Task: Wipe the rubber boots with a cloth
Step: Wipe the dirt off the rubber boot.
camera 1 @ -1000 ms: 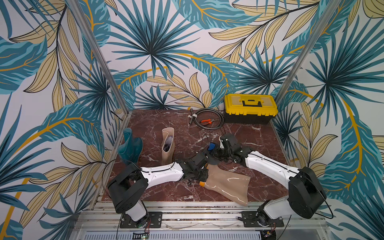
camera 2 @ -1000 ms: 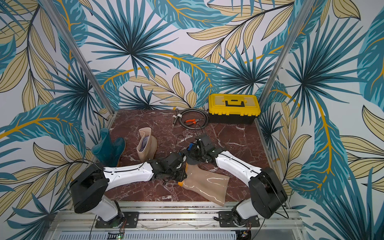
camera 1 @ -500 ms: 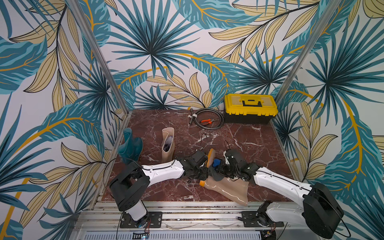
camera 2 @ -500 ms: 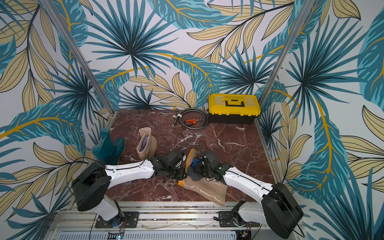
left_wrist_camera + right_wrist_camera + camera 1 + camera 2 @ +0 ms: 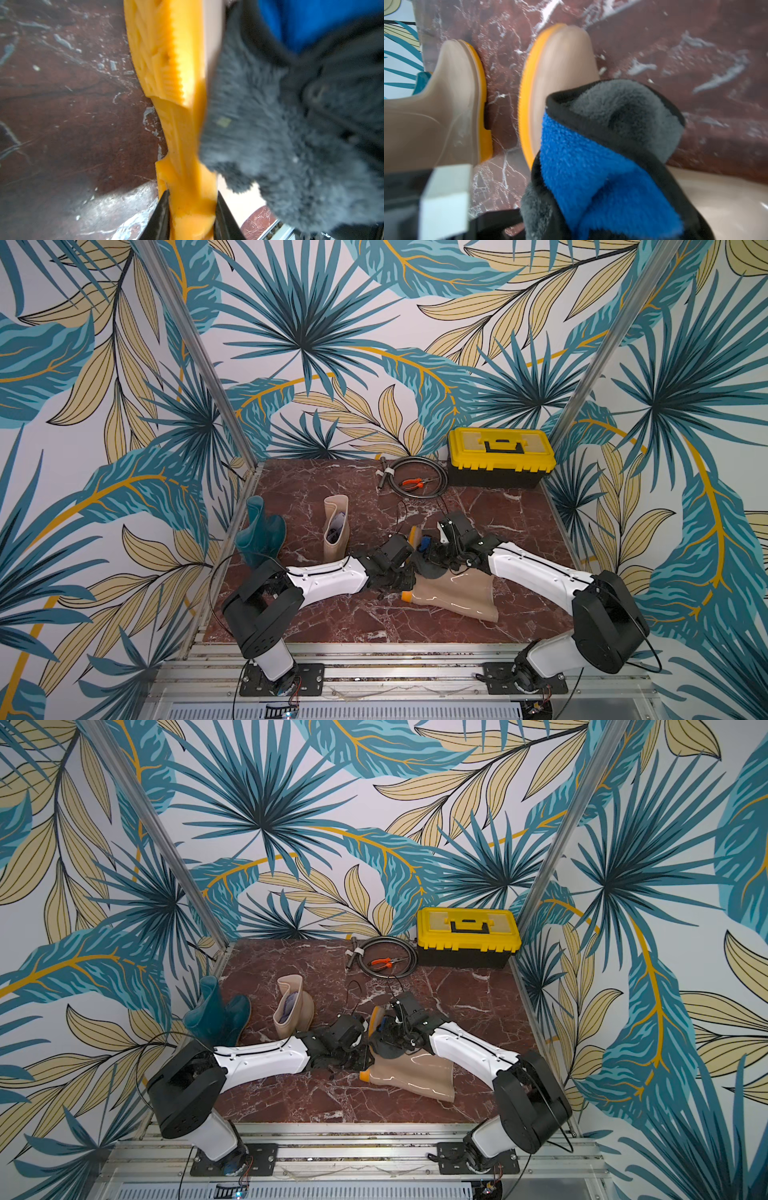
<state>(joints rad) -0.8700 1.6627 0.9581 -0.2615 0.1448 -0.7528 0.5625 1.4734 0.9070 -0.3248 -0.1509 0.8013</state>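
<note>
A beige-tan rubber boot lies on its side on the marble floor, its orange sole turned toward the left arm. My left gripper is shut on the heel end of that sole. The cloth, charcoal fleece with a blue face and black edging, hides the fingers of my right gripper, which is shut on it. It presses the cloth against the boot's foot. A second tan boot and a dark teal boot stand upright at the left.
A yellow toolbox stands at the back right, with a coiled cable and orange pliers beside it. Patterned walls close in three sides. A metal rail runs along the front edge.
My right gripper slid the cloth toward the front along the lying boot, then came back toward its foot. The left gripper kept its hold, and the orange sole now stands on edge.
</note>
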